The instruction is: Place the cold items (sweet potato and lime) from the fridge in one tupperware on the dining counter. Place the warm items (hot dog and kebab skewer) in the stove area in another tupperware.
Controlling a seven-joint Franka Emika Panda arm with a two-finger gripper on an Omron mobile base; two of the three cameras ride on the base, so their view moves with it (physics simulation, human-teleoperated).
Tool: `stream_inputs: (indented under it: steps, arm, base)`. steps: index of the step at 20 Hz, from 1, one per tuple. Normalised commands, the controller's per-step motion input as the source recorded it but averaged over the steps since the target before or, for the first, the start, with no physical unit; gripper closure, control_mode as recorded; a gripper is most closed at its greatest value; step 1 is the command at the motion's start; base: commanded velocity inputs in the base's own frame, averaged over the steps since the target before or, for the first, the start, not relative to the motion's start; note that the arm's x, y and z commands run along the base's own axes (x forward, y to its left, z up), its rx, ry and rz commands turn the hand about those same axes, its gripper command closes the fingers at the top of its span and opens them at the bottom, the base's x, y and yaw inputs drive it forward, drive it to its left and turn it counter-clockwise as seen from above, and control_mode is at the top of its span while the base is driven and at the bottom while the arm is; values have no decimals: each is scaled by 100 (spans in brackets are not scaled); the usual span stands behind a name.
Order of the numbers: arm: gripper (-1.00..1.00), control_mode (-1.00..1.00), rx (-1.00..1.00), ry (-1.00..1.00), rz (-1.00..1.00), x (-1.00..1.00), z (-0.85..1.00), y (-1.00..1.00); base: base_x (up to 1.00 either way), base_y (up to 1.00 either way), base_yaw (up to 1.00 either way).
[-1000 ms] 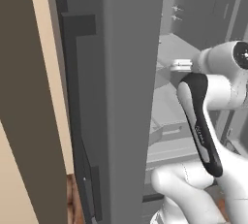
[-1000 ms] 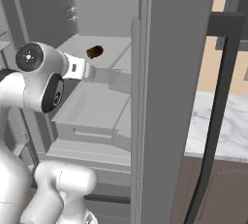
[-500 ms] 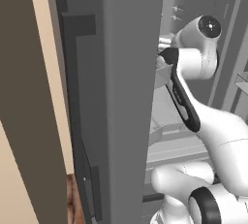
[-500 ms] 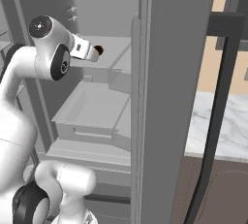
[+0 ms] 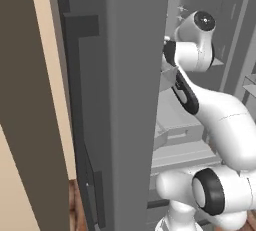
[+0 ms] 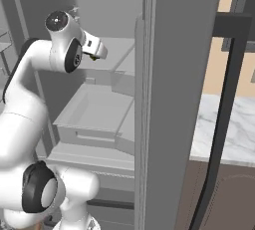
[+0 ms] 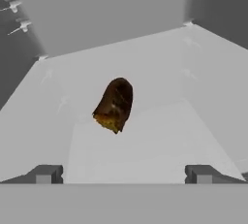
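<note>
Your gripper [image 7: 124, 173] stood wide apart, empty; the sweet potato [image 7: 114, 104] lay ahead, centred between the fingers [image 7: 44, 173].

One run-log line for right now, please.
phase: reaching into fridge | gripper: open, empty | target: sweet potato on shelf, ahead of fingertips, untouched

White arm [image 5: 220, 115] inside open fridge [image 5: 132, 100] (pale shelves)

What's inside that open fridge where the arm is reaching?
On a pale shelf of the fridge lies a dark brown sweet potato, ahead of the open claw. Below are empty-looking drawers. The door and arm hide the rest, so any lime is unseen.
</note>
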Motion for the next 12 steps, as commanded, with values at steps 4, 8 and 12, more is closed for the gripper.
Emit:
stream_inputs:
  steps: [4,8,12]
  arm:
    - [-100,-100,0,0,0,44,-14,4]
    - [-100,-100,0,6,0,46,-4,15]
    - [-100,-100,0,10,0,46,-3,17]
  base:
    - [0,0,0]
    - [0,0,0]
    - [0,0,0]
